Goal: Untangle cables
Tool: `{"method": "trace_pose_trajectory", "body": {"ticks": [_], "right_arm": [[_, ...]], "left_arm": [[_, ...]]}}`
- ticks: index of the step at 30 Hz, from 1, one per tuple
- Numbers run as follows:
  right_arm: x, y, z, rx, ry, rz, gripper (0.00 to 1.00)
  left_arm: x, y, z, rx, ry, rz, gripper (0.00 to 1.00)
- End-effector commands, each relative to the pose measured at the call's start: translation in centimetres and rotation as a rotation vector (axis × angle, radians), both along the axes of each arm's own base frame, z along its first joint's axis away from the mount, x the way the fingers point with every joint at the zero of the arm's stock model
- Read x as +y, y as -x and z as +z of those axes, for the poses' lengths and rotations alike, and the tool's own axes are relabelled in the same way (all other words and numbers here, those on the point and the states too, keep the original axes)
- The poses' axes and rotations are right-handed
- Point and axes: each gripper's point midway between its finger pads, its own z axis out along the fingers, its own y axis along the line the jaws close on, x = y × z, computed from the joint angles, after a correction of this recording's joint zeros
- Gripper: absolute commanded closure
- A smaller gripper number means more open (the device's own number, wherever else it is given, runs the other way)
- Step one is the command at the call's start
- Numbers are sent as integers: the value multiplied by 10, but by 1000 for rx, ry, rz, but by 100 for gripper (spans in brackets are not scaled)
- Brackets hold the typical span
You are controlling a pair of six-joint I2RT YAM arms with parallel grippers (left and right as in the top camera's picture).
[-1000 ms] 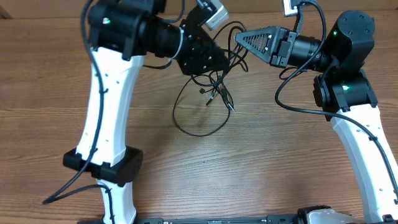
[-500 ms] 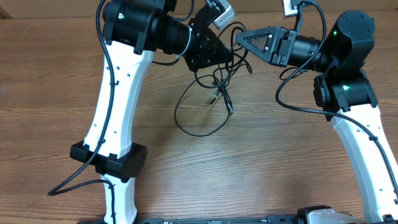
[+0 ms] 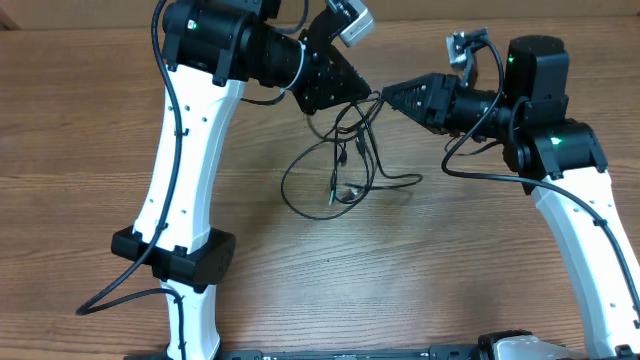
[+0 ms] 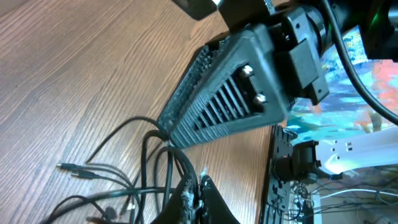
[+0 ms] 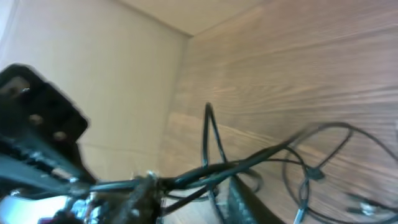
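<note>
The cables (image 3: 355, 150) sit a little above the middle of the table (image 3: 90, 120), between my two arms. Most of the bunch lies on the wood: a wide loop sags toward the left arm's side, one strand trails off toward the right arm, and a few small plug ends dangle or rest near the middle of the tangle. From there several strands rise to a single point where the two grippers meet almost tip to tip. On my left wrist camera the cords (image 4: 177, 171) gather into a tight bundle that runs straight into the left gripper (image 3: 366, 92), whose fingers are clamped together on them; loose plug ends lie on the wood off to the side. The right gripper (image 3: 388, 93) points in from the opposite side, its ribbed finger ending right at the raised strands. I cannot tell from any view whether its fingers are parted or pinching a cord. My right wrist feed is blurred: it shows dark strands (image 5: 249, 163) crossing close in front of the lens, with a thin loop standing up behind them and more cord lying on the wood beyond.
</note>
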Motion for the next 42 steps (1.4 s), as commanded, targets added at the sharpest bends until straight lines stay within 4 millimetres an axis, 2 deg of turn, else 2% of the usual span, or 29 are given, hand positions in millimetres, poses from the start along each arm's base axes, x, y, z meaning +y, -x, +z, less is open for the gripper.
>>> {"method": "trace_pose_trajectory", "body": {"ticks": [1, 6, 14, 17, 19, 20, 24, 27, 32, 36, 39, 42], "right_arm": [[-8, -8, -3, -77, 76, -26, 71], [-5, -5, -1, -76, 60, -4, 75], [2, 12, -4, -38, 33, 77, 73], [10, 24, 4, -127, 16, 186, 63], [12, 27, 6, -203, 33, 234, 52], [12, 27, 5, -250, 56, 252, 50], [8, 19, 2, -373, 143, 257, 43], [-2, 2, -4, -407, 238, 181, 38], [-4, -9, 6, -498, 263, 160, 38], [-4, -11, 10, -520, 262, 157, 39], [-4, -7, 4, -483, 264, 162, 41], [-9, -1, -14, -382, 294, 154, 41]], "left_arm": [[0, -1, 0, 2, 12, -8, 96], [0, -1, 0, 3, 12, -7, 96], [-1, -2, 7, -3, 29, 8, 96], [-1, -2, 11, -16, 35, 8, 96], [-1, -2, 11, -3, 36, 21, 96], [-1, -2, 11, 9, 37, 28, 96], [-2, -1, 12, 49, 44, 47, 96], [-5, 4, 17, 74, 78, 24, 96], [-12, 18, 32, 115, 174, -48, 96], [-13, 20, 34, 121, 187, -58, 96], [-11, 18, 30, 121, 164, -42, 96], [1, 6, 5, 106, 20, 53, 96]]}}
